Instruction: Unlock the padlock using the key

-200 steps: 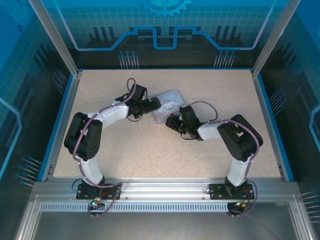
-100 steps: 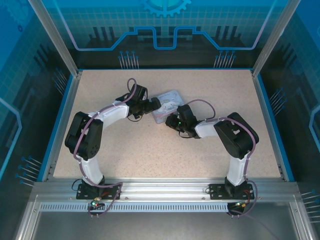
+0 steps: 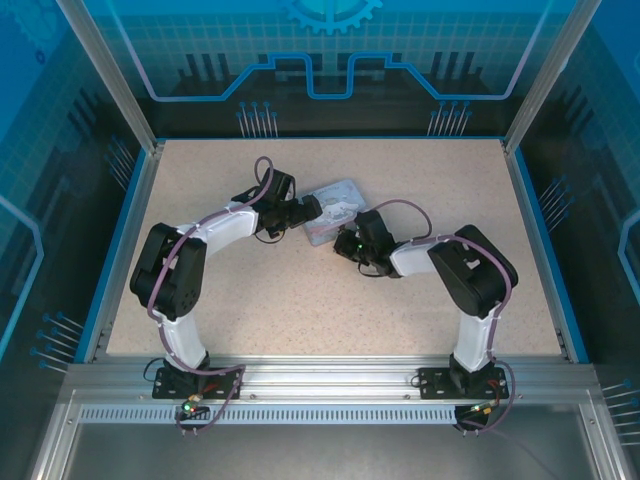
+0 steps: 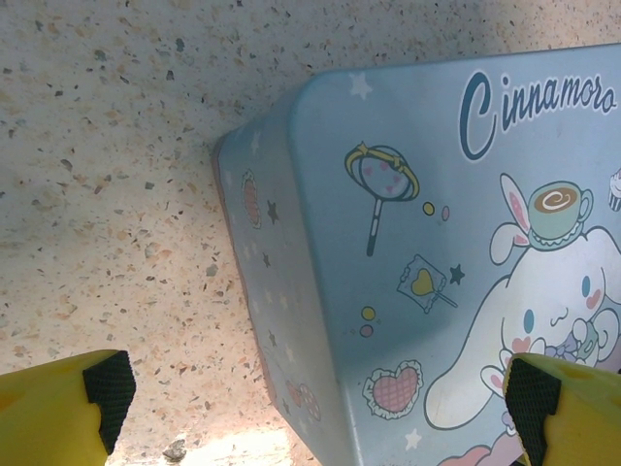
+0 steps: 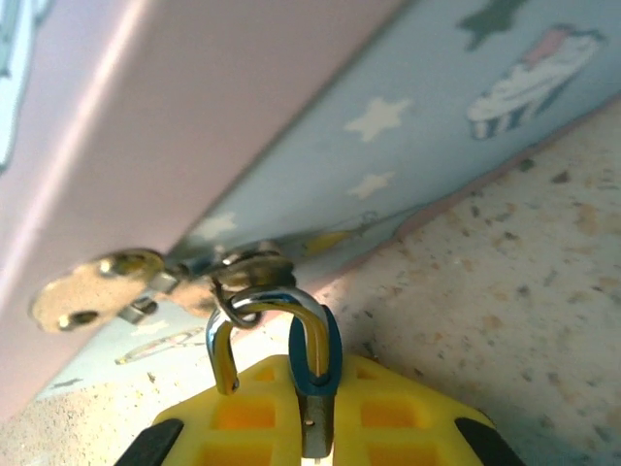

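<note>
Padlock shackle hooked through tin hasp, clenched in right tool; left tool released, straddling tin corner

The padlock is tiny. Its shiny curved shackle, with yellow and blue glints, is hooked through the metal clasp on the tin's side wall, just above the desk, near the desk's middle. Whether the thin dark sliver below the shackle is the key is unclear.
</note>
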Available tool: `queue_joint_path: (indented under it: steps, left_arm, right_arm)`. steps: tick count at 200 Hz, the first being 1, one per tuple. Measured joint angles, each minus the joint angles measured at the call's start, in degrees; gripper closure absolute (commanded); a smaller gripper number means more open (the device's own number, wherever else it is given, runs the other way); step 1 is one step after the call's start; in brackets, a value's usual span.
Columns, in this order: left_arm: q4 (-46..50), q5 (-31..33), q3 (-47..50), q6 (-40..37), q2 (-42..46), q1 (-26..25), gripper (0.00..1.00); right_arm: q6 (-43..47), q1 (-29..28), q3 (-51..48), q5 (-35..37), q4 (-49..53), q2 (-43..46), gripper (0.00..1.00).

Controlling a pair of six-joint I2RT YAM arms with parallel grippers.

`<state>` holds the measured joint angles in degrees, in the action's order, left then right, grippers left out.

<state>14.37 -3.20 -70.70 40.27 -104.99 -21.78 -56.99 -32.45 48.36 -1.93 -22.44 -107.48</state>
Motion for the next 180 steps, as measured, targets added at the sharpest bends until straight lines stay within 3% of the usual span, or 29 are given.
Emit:
queue_joint_path:
  steps: [107,180]
  left_arm:
    - [1.66,2.60,-2.12,-1.53,-3.04,-0.85,0.01]
    - [1.77,9.79,-4.04,-3.67,-4.20,-5.07,0.01]
  right_arm:
    - [-2.16,4.17,-3.32,-5.16,-0.48,2.16,1.00]
    - [-9.53,7.56,-6.75,-9.14,-7.45,2.10,1.00]
